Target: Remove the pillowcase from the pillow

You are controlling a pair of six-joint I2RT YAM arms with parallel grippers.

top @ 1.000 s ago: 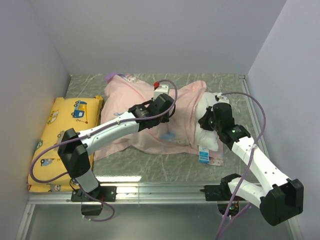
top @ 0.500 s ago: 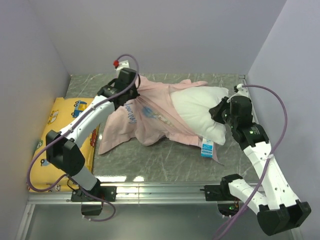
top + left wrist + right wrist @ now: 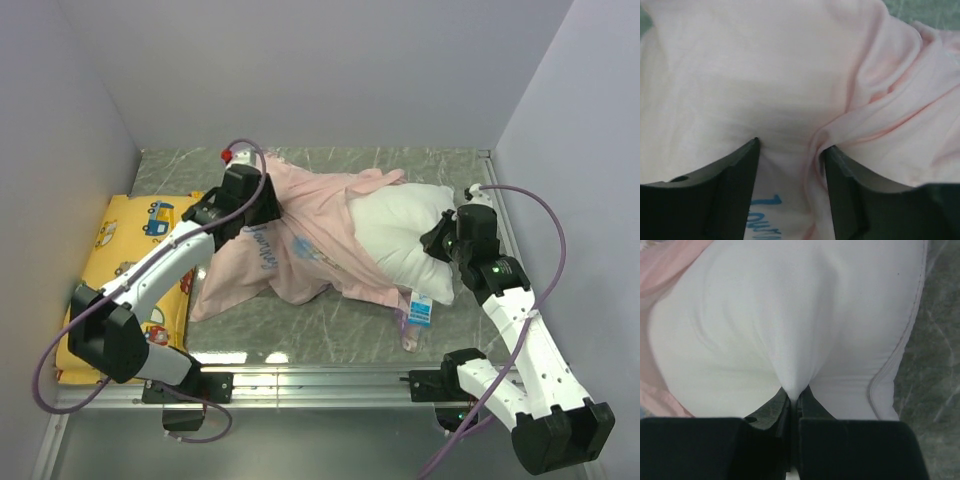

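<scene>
The pink pillowcase [image 3: 300, 235] lies bunched at the table's middle-left and still covers the left end of the white pillow [image 3: 400, 235]. The pillow's blue-and-white tag [image 3: 420, 310] hangs at its near edge. My left gripper [image 3: 255, 212] is opening in the air over the pillowcase's left part. In the left wrist view its jaws [image 3: 790, 150] stand apart, with flat pink cloth [image 3: 765, 75] and blue lettering between them. My right gripper [image 3: 442, 240] is shut on a pinch of the pillow's right end, and the right wrist view [image 3: 795, 395] shows white fabric [image 3: 790, 315] drawn into the closed jaws.
A yellow cushion [image 3: 120, 270] with cartoon vehicles lies along the left wall. Grey walls close in the left, back and right. Bare marbled tabletop [image 3: 320, 330] shows in front of the pillow, with a metal rail at the near edge.
My left arm has dragged the pillowcase leftward, baring most of the pillow, and now sits farther left. My right gripper has kept its hold on the pillow.
</scene>
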